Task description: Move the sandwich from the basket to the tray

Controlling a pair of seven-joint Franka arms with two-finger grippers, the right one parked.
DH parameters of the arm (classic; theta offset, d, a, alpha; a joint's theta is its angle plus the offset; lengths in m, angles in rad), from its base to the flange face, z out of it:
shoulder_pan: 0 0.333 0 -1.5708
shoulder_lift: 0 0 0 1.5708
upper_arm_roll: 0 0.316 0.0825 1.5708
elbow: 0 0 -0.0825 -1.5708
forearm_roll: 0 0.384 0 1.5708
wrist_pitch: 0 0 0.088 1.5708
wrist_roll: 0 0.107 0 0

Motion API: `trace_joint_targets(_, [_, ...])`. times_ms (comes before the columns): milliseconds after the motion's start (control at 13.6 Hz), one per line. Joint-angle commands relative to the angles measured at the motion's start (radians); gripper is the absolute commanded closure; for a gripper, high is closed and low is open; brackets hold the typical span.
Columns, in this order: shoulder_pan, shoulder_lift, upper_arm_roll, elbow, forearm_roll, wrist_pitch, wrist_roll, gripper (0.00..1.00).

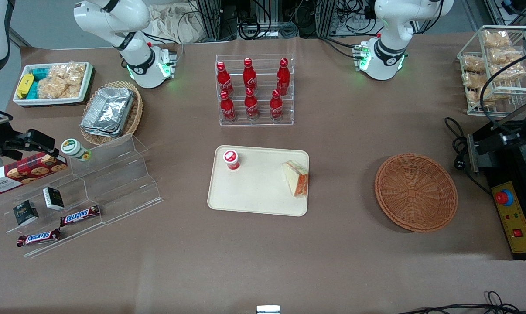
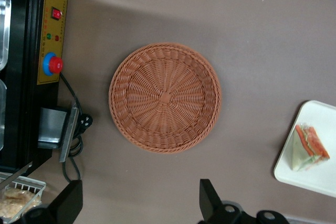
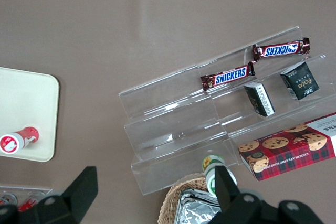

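Jaws [image 2: 139, 203] spread above basket [image 2: 165, 98]; sandwich [image 2: 308, 148] on half-cropped tray [image 2: 315, 174]

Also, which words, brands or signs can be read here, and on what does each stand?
"SNICKERS": two bars on the clear stand.
"Coca-Cola" script: red bottles.
"WALKERS": cookie box, barely readable.
Small dark boxes, green-lid cup: too small.
The open tool hangs above the empty basket.

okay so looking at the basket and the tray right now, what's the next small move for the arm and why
Probably none beyond holding clear or retracting. The sandwich already lies on the tray, the basket holds nothing, and the gripper hangs open above the table beside the basket, gripping nothing.
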Motion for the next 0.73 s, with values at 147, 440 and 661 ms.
trace_joint_targets(147, [0.002, -0.224, -0.006, -0.218, -0.006, 0.019, 0.029, 0.00])
trace_joint_targets(440, [0.000, -0.309, -0.006, -0.344, -0.001, 0.097, 0.027, 0.00])
trace_joint_targets(661, [-0.010, -0.256, -0.016, -0.285, 0.020, 0.102, 0.006, 0.00])
